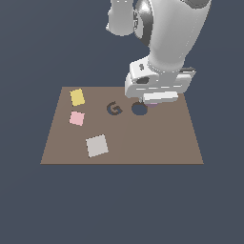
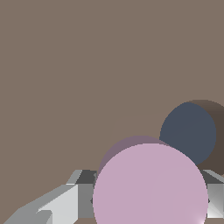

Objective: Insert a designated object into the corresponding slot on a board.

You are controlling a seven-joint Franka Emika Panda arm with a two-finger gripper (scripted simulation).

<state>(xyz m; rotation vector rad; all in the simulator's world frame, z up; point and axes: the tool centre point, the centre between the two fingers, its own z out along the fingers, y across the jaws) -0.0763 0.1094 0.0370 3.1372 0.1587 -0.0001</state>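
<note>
Disc (image 2: 150,186) between end effector (image 2: 144,197) fingers — clamped, just beside the hole (image 2: 188,133).

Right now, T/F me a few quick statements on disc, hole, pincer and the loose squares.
1. The lilac disc sits between the pincer fingers. True.
2. The disc is already seated in the round hole. False: the hole shows dark and open, and the disc is beside it.
3. The G-shaped cut-out lies on the exterior view's left of the round hole. True.
4. The yellow square fills the G cut-out. False: it lies flat on the board, above the pink square in the exterior view.
</note>
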